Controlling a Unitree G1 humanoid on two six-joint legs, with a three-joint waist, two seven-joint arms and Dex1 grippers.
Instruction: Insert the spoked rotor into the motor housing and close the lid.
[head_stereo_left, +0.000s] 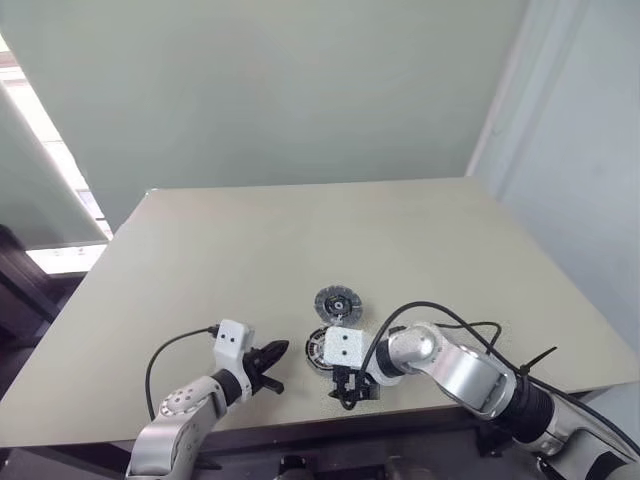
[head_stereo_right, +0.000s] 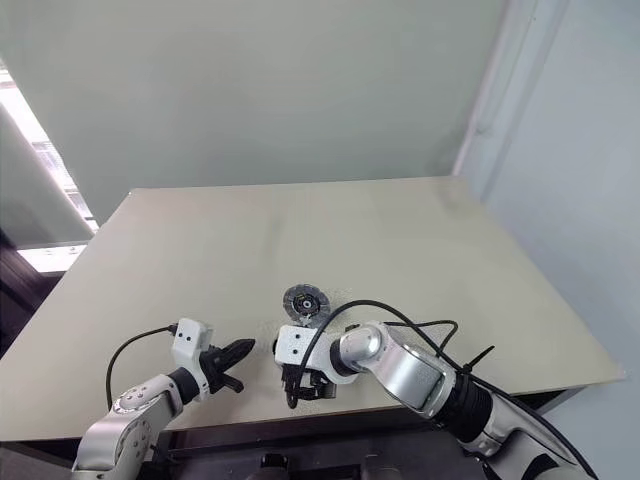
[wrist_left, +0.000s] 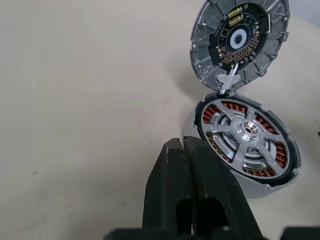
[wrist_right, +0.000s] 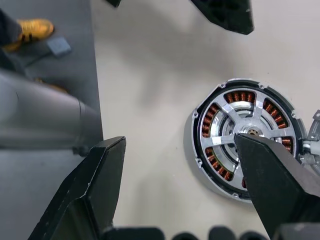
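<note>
Beige and bare but for the motor parts, the counter (head_stereo_left: 200, 260) stands before a pale green wall. Near its front edge lies the motor housing (wrist_left: 247, 142), flat, its copper windings ringing a silver centre; the spoked rotor (wrist_left: 248, 132) already sits seated inside it, hub up. Touching the housing's far rim, and seemingly tied to it by a small white link, the lid (wrist_left: 240, 37) lies open with its circuit face showing.

The lid looks like stiff, fairly heavy cast metal with a ribbed rim that should give good purchase; I would take it by that rim, opposite the link, and keep off the exposed board and components, which are the fragile part. Its smooth metal may slip under hard pads, and the rotor's magnets might snap it shut.

Over the housing hangs the right gripper (wrist_right: 180, 165), jaws spread wide and holding nothing, one finger above the rotor hub. The left gripper (head_stereo_left: 272, 360) rests just beside the housing, fully closed and empty.
</note>
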